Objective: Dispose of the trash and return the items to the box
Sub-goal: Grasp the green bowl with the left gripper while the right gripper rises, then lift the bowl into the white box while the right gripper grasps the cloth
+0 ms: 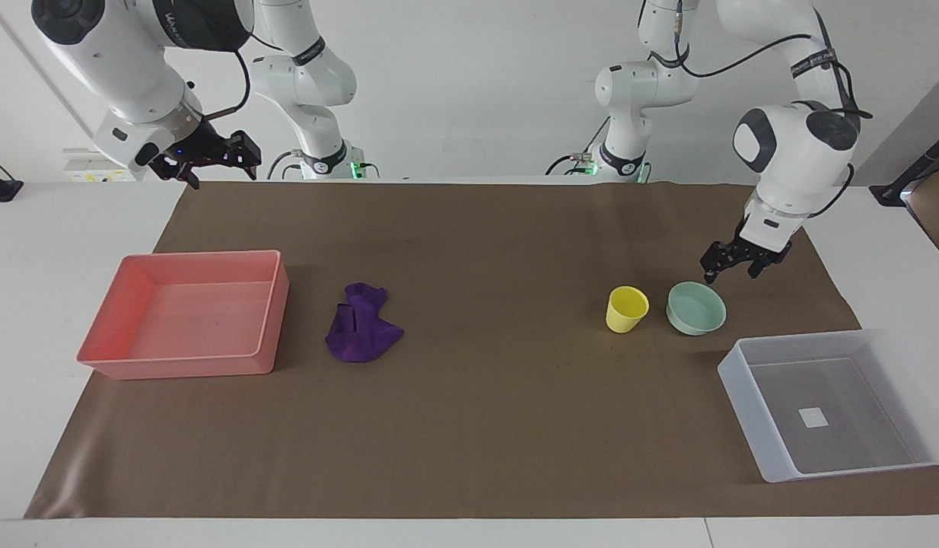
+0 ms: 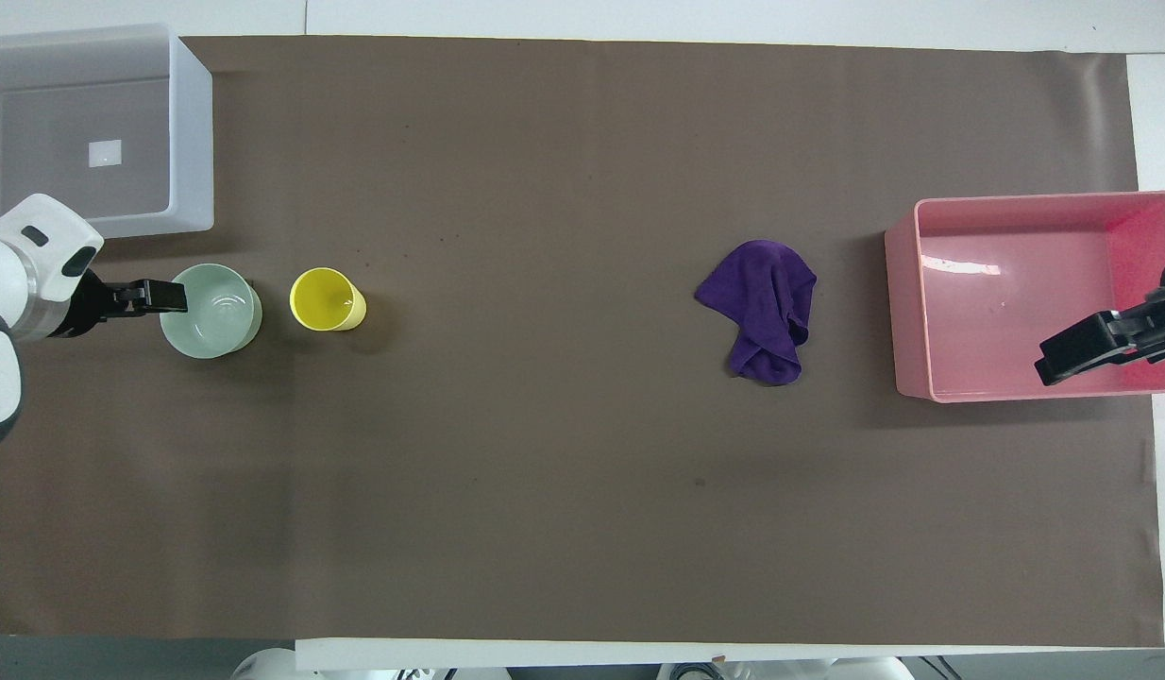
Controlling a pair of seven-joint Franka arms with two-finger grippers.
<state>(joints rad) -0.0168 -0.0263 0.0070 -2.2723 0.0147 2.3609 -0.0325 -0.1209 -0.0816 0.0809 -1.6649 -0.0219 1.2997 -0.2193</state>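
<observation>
The purple cloth [image 1: 361, 331] [image 2: 762, 307] lies crumpled on the brown mat beside the pink tray. The yellow cup [image 1: 626, 308] [image 2: 323, 299] stands upright next to the mint-green bowl [image 1: 695, 310] [image 2: 214, 319]. The translucent box [image 1: 743, 396] [image 2: 194, 142] stands empty at the left arm's end, farther from the robots than the bowl. My left gripper [image 1: 732, 268] [image 2: 167, 296] is open, low over the bowl's rim on the side toward the left arm's end. My right gripper [image 1: 205, 158] [image 2: 1078, 351] is open and empty, raised, and waits over the pink tray's end.
The pink tray [image 1: 275, 304] [image 2: 903, 312] stands empty at the right arm's end of the table. The brown mat [image 1: 485, 426] covers most of the table between the tray and the box.
</observation>
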